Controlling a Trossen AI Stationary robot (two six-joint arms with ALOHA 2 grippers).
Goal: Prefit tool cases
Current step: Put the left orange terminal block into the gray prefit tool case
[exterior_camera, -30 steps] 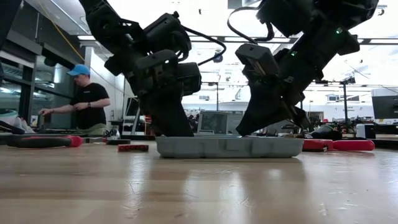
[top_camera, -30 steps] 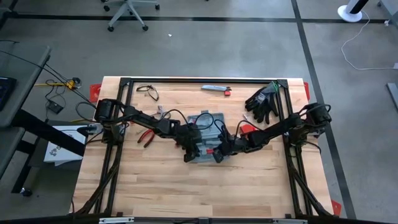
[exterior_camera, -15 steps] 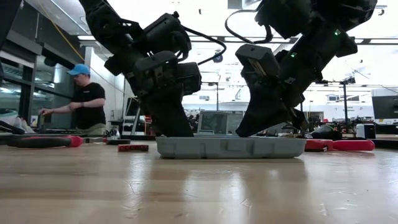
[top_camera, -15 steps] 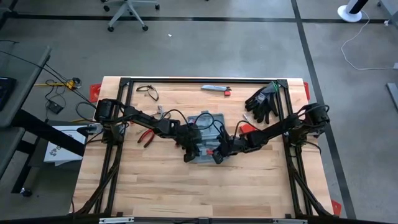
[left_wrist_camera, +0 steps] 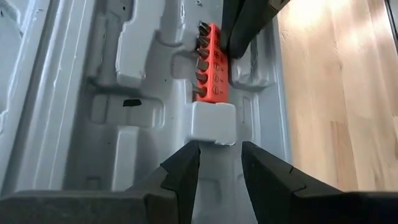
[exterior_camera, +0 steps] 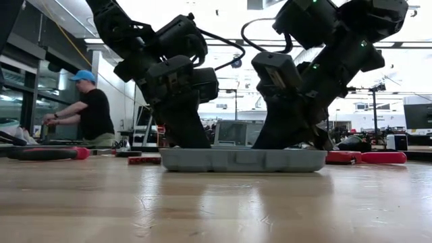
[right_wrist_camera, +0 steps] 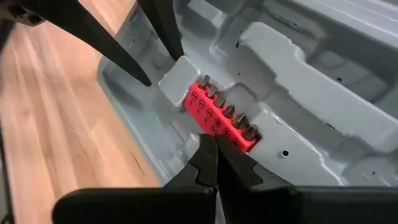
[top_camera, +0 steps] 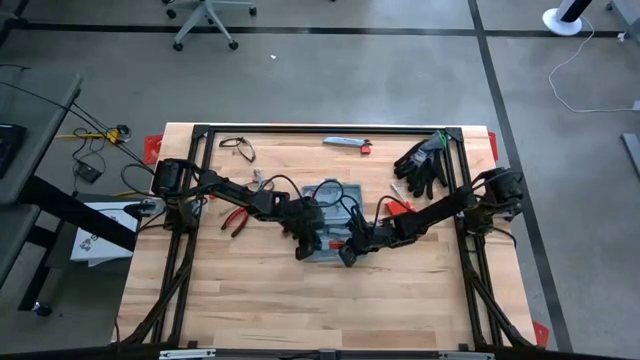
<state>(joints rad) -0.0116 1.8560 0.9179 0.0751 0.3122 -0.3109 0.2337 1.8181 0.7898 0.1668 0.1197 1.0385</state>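
Note:
The grey-blue tool case [top_camera: 340, 190] lies open and flat on the middle of the table, its moulded recesses facing up [exterior_camera: 243, 160]. A red bit holder [left_wrist_camera: 214, 68] sits in one recess near the case's edge, beside a raised grey block [left_wrist_camera: 213, 121]. My left gripper [left_wrist_camera: 219, 149] comes in from the table's left, slanting down, its fingers part open at that block. My right gripper [right_wrist_camera: 212, 143] comes in from the right, slanting down and shut, with its tips at the red bit holder [right_wrist_camera: 221, 118]. My left gripper holds its two fingertips apart at the case's raised grey block [right_wrist_camera: 180, 74], next to the end of the bit holder. The fingers slant down from the table's left. The case stays flat on the table. My right gripper presses its shut fingertips [left_wrist_camera: 235, 43] against the red bit holder's long side [right_wrist_camera: 208, 127], slanting down from the table's right. The holder lies in its recess in the case.
Black gloves [top_camera: 425, 165] lie at the far right, red-handled pliers [top_camera: 235, 218] at the left, a slim grey bar [top_camera: 345, 142] and glasses [top_camera: 237, 147] near the far edge. A black frame rails the table. A person [exterior_camera: 91, 108] works in the room behind.
My right gripper has sunk a little toward the case and the bit holder, staying shut. The case has slid slightly toward the table's left and still lies flat.

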